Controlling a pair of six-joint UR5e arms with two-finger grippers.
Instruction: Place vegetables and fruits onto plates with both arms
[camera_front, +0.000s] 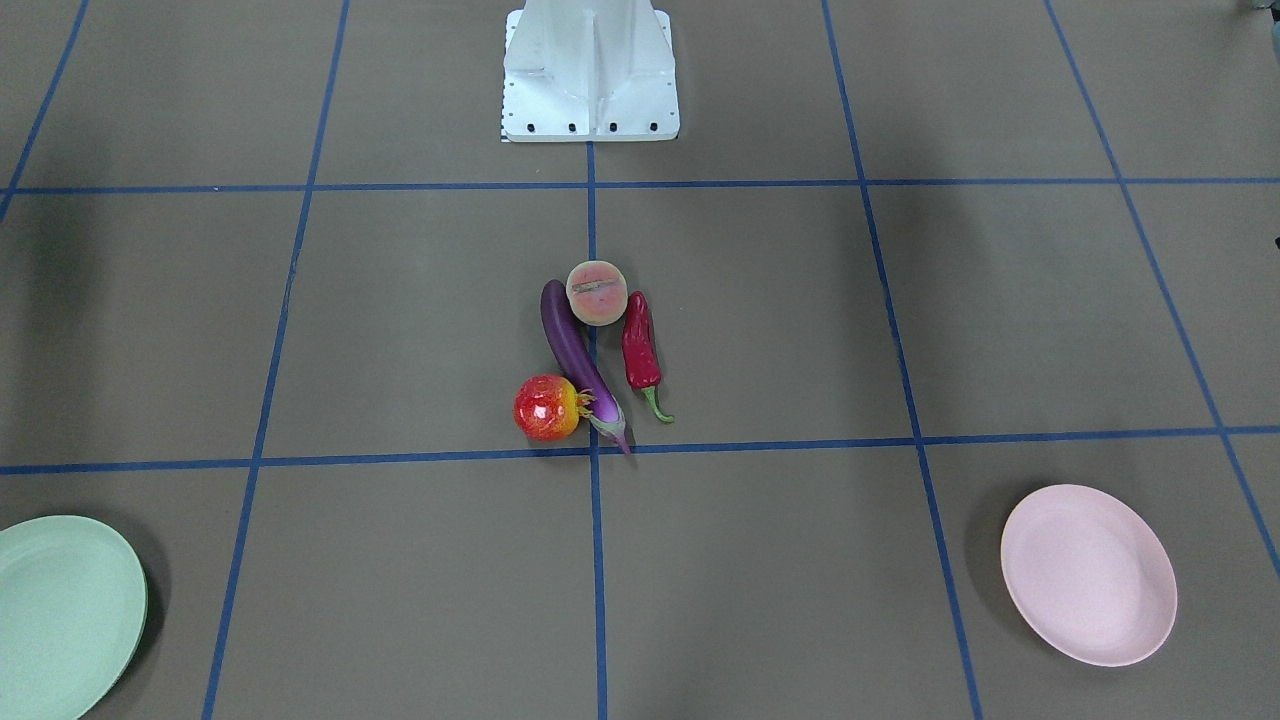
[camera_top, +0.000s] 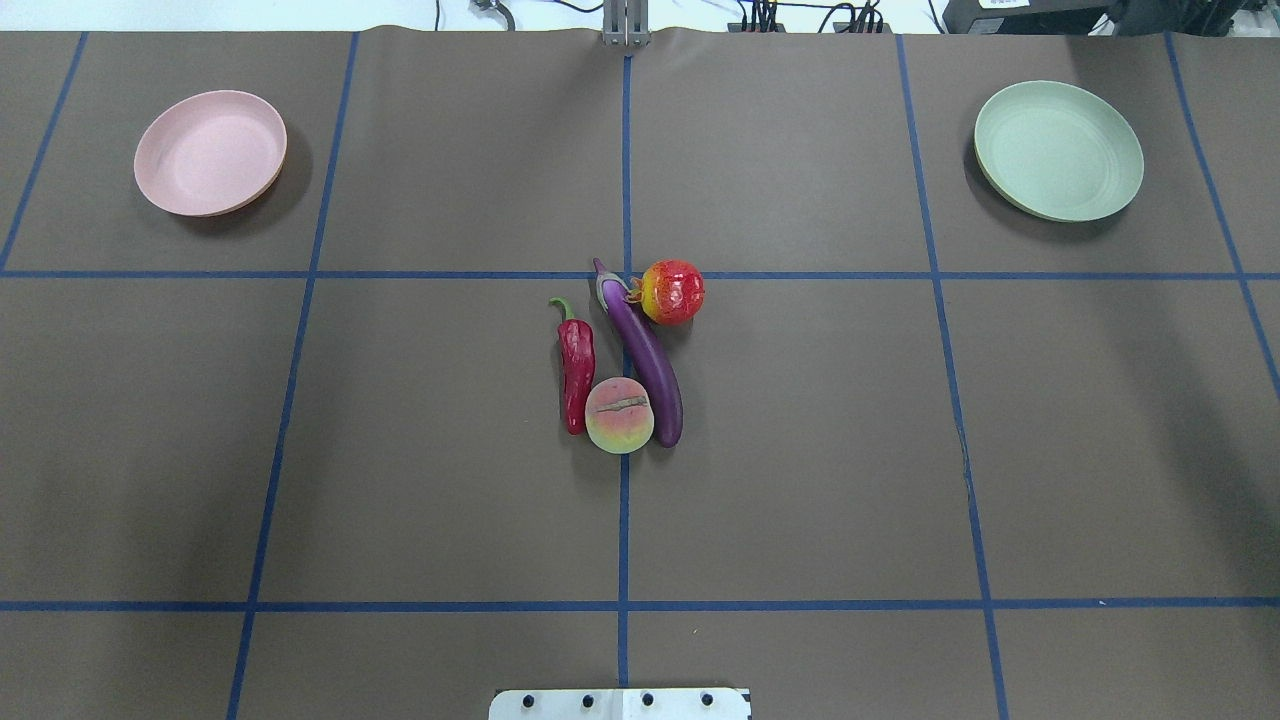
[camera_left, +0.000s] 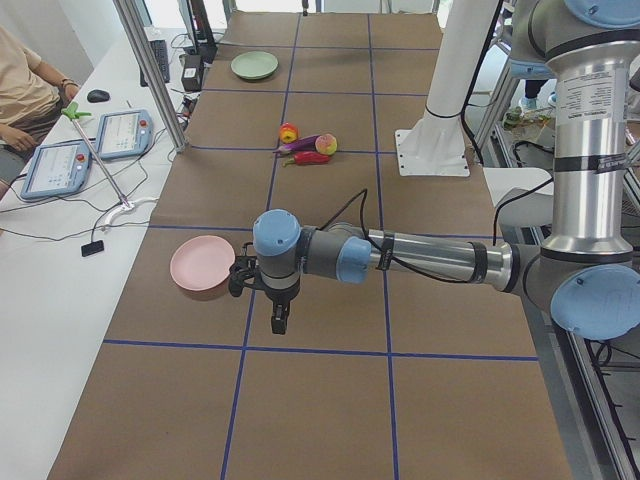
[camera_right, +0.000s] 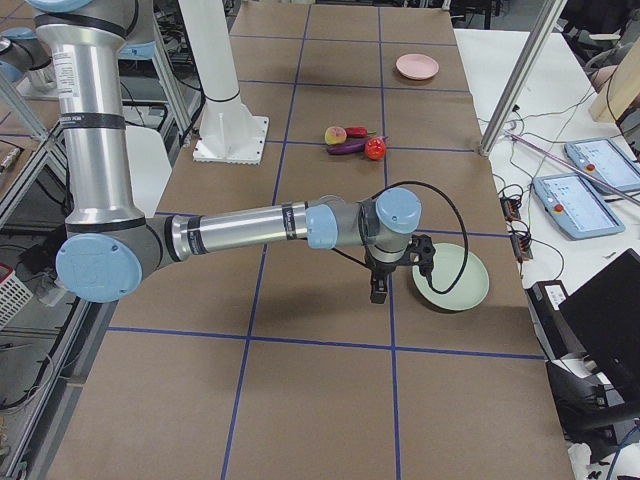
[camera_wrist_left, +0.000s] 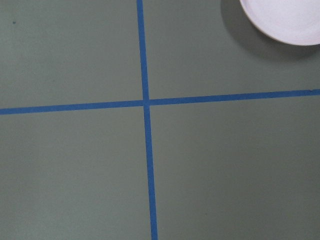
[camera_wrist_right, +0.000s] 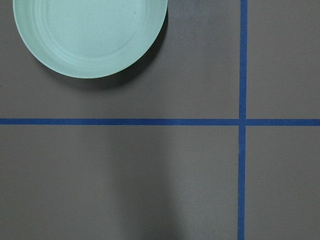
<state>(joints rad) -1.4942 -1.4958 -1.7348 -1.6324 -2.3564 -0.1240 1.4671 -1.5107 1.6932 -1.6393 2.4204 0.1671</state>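
Squarely at mid-table, the eggplant (camera_top: 645, 355) lies with its blunt end toward the robot's white base (camera_front: 590, 75) and its lilac calyx pointing away. The peach (camera_top: 619, 415) rests against that blunt end, slit up. The chili (camera_top: 577, 365) lies just beside the eggplant on its left, roughly parallel, with its green stem pointing away from the robot. The crowned fruit (camera_top: 672, 291) sits at the eggplant's calyx end, on its right, with its spiky crown touching the calyx.

Both plates stand well apart from the eggplant, on the far side of it from the robot: the pink plate (camera_top: 210, 153) far to its left, the green plate (camera_top: 1058, 150) far to its right. Neither carries anything.

The left gripper (camera_left: 279, 322) hangs pointing down over the table (camera_top: 800, 480), far to the eggplant's left and near the pink plate. The right gripper (camera_right: 379, 292) hangs likewise far to the eggplant's right, near the green plate. Whether either claw is wide or narrow cannot be told.
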